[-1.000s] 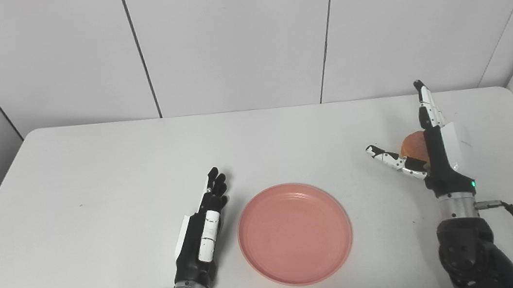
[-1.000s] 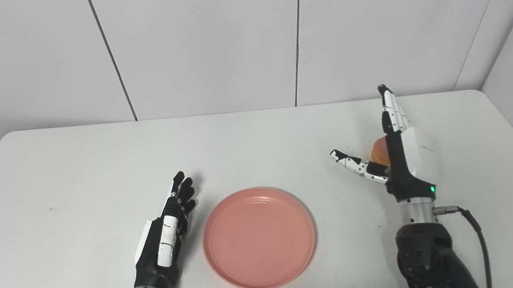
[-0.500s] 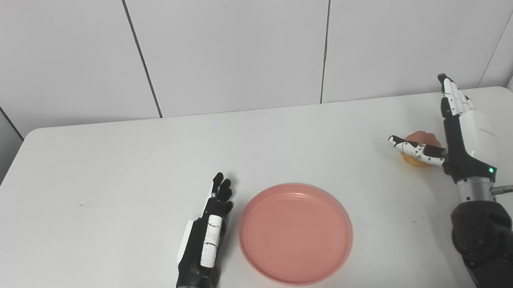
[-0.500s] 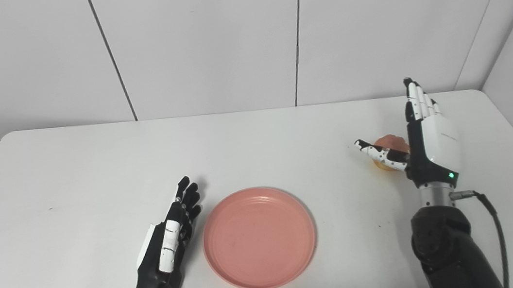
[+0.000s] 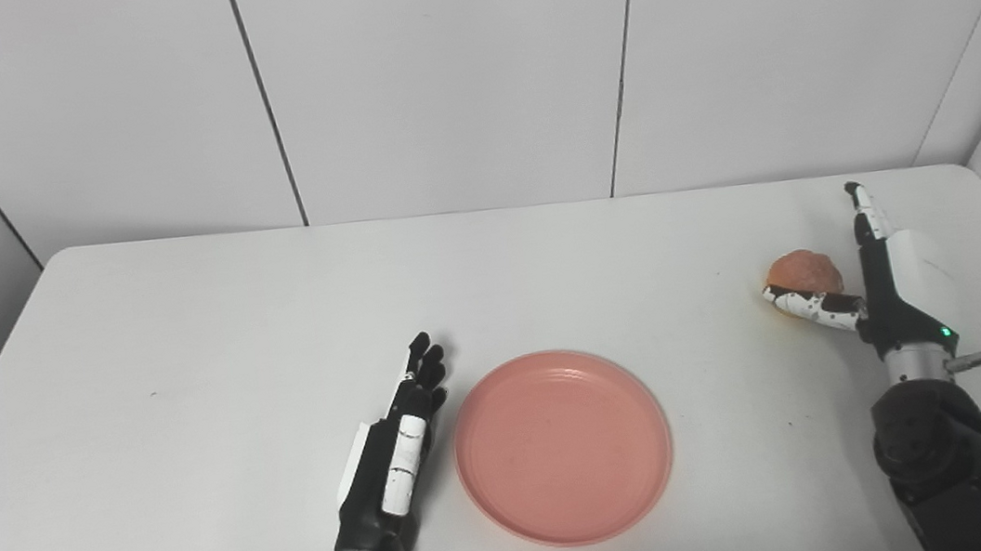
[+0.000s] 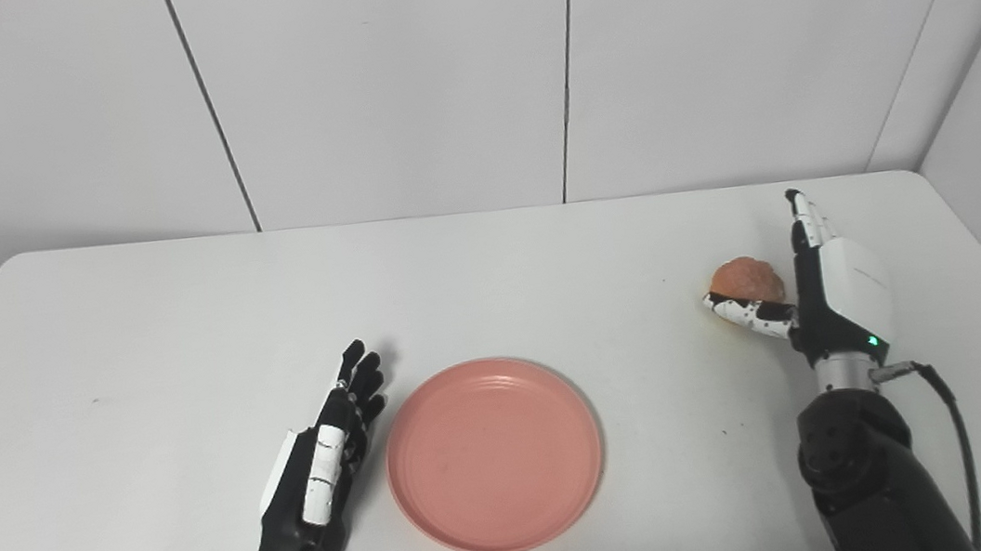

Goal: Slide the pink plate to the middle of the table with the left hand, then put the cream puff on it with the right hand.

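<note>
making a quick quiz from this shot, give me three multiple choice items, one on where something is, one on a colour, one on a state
1. Where is the cream puff?
A. on the plate
B. on the table by the right hand
C. beside the left hand

2. What colour is the plate?
A. pink
B. blue
C. green

3. How is the left hand?
A. closed on the plate
B. holding the puff
C. open, fingers straight

Answers:
1 B: it sits on the table between the thumb and fingers of the right hand.
2 A: the dish is plainly pink.
3 C: it lies flat next to the plate, holding nothing.
</note>
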Robot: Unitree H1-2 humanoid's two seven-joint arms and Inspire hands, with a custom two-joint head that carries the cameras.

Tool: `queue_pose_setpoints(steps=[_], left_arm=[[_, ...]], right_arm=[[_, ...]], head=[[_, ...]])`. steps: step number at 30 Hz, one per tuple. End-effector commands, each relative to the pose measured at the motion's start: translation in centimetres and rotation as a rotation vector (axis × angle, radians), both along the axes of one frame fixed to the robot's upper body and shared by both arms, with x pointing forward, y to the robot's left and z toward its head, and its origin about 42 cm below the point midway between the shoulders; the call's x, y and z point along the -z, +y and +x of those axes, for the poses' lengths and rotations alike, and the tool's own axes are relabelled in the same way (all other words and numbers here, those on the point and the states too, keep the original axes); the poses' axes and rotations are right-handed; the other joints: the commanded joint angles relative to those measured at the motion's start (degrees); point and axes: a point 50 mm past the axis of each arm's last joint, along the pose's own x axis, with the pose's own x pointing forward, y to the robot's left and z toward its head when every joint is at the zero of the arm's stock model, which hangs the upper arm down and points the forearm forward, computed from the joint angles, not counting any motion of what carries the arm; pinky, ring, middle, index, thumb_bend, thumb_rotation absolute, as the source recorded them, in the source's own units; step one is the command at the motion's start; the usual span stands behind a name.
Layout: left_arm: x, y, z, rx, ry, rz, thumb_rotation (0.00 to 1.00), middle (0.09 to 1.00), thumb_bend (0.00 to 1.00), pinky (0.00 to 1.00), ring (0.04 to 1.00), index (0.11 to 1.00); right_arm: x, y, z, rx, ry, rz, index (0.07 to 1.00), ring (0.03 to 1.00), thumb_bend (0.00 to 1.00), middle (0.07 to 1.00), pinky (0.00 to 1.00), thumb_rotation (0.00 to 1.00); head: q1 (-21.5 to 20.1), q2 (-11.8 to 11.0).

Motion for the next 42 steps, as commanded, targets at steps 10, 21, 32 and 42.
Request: queue_pose_setpoints(steps=[10,21,32,42], left_arm=[[0.5,0.3,-0.8,0.007,0.011,-0.003,1.0,1.0,0.63,1.0,1.0,1.0],[0.3,-0.1,-0.7,0.015,0.019,-0.002,1.0,1.0,0.66,1.0,1.0,1.0],[0.2,-0.3,-0.7,0.011,0.019,-0.008,1.0,1.0,0.64,1.0,1.0,1.0],[0.3,-0.6,-0.6,0.017,0.009,0.0,1.0,1.0,0.67,1.0,1.0,1.0]], right_arm=[[-2.4,-0.4,1.9,-0.011,0.007,-0.018,0.9,0.86,0.72,0.902,0.77,0.25],[-2.5,-0.7,1.6,-0.015,-0.042,0.03,0.667,0.407,0.54,0.524,0.3,0.0],[-2.9,-0.6,1.0,0.03,-0.16,0.053,0.531,0.453,0.51,0.453,0.37,0.0],[-3.1,-0.6,0.6,0.005,-0.364,0.054,0.519,0.394,0.51,0.502,0.29,0.0]], head=[[0.35,0.25],[0.86,0.24],[1.25,0.32],[2.49,0.43]])
